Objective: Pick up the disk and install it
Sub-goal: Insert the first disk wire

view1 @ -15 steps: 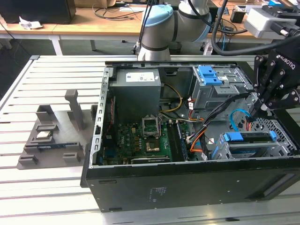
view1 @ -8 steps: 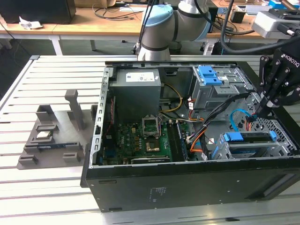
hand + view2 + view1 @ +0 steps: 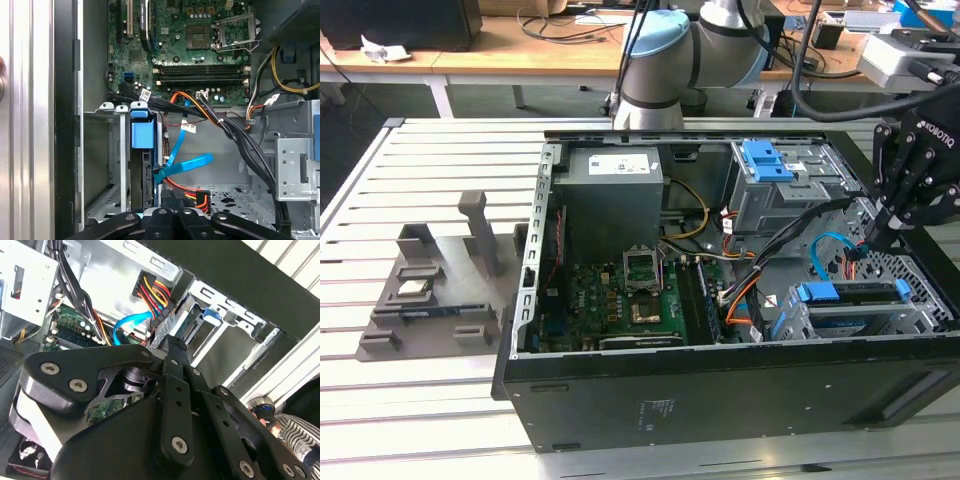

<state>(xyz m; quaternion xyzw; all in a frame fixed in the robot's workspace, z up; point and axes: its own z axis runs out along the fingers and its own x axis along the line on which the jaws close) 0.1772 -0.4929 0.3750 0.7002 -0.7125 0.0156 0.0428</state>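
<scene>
Gripper [image 3: 876,232]: inside the open computer case [image 3: 720,390], fingertips at the blue cable; shut.
Disk [image 3: 855,293]: one, just below the gripper, seated in the drive cage [image 3: 790,318], mostly covered, blue frame edge showing.
Blue cable [image 3: 187,165]: one, beside the fingers.
Memory sticks [image 3: 200,75]: count unclear.

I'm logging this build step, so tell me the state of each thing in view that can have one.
Computer case: side panel off, lying on its side.
Disk: seated in the drive cage, blue frame showing.
Gripper: down inside the case beside the disk; shut.
Processor socket: latch raised, empty.
Blue data cable: at the gripper's fingertips, beside the disk.
</scene>
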